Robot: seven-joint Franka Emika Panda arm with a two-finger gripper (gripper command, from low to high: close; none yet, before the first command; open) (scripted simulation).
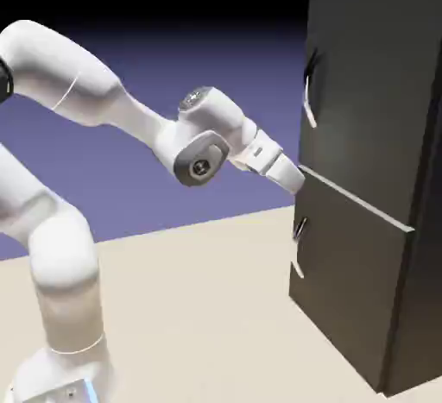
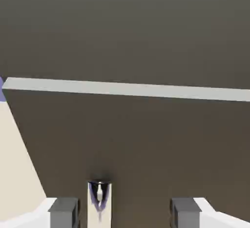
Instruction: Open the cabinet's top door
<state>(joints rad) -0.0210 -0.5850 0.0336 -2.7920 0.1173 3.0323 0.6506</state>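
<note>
The top door (image 1: pixel 371 91) is the larger upper panel of the cabinet (image 1: pixel 406 306), which stands on the worktop (image 1: pixel 198 306) at the exterior view's right, and it looks shut, flush with the cabinet's front. Its slim curved handle (image 1: pixel 309 91) sits near the door's left edge, well above the pale seam (image 1: pixel 354 198) that divides it from the lower door (image 1: pixel 345 289). The gripper (image 1: pixel 293 177) points at the cabinet just beside that seam, below the top handle, with its fingers (image 2: pixel 63 211) apart and nothing between them. In the hand view the seam (image 2: pixel 127 89) runs across the dark front, and a small handle (image 2: pixel 99 195) shows low, near the fingers; it appears to be the lower door's. To do this step well, the hand probably needs to rise to the top handle, straddle the bar with the fingers, close firmly, then pull along the door's arc. The worktop is plain beige; the backdrop (image 1: pixel 173 65) is blue-violet.
</note>
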